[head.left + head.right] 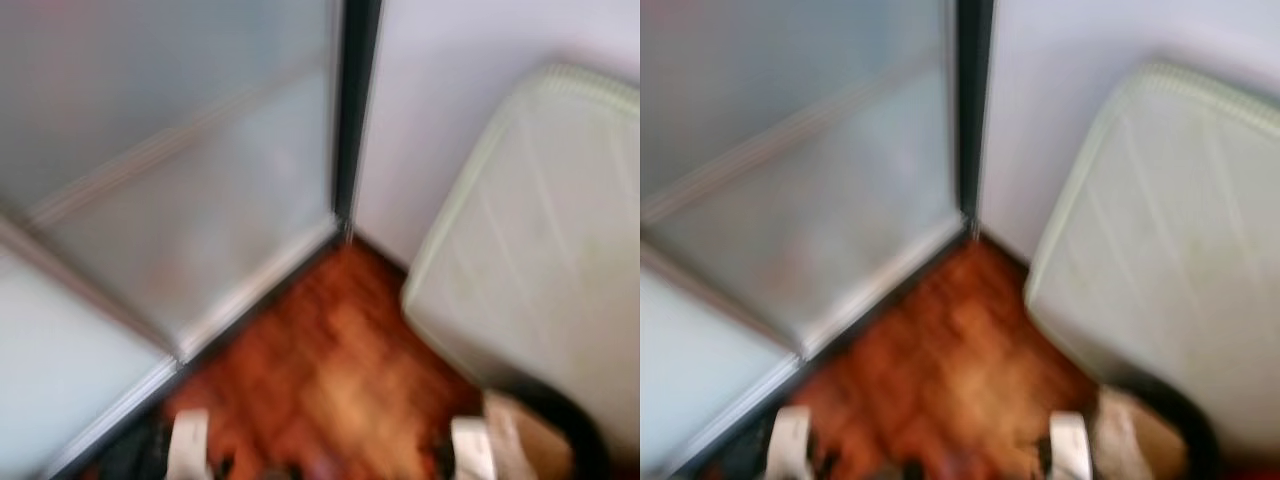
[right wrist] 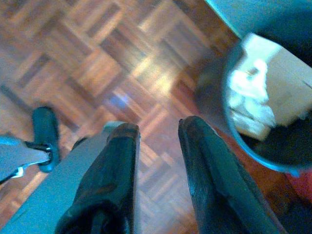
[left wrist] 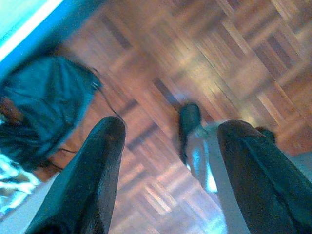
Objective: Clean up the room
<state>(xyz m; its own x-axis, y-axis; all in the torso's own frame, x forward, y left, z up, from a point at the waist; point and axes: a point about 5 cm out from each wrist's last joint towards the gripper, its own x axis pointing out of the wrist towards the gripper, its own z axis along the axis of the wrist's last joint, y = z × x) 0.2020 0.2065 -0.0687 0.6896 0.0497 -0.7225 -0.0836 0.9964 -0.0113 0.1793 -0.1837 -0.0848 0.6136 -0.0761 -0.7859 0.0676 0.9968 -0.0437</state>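
Dark round bin (image 2: 273, 122) with white crumpled paper (image 2: 246, 100) and a tan cardboard piece inside sits on the reddish-brown parquet floor (image 1: 330, 370), at the robot's right, just beside the pale quilted mattress (image 1: 540, 260) leaning on the white wall (image 1: 450, 110). Right gripper (image 2: 158, 134) hangs low over the floor near the bin, fingers pointing down, a narrow gap between them, holding nothing. Left gripper (image 3: 170, 131) also hangs down over the parquet, fingers spread wide, empty. Beside it lies a dark blue-black crumpled cloth heap (image 3: 44, 105) (blurred, can't tell what). Frosted glass sliding doors with dark frame (image 1: 345, 120) stand ahead-left. Head views are motion-blurred; silver arms (image 1: 188, 445) show at the bottom edge.
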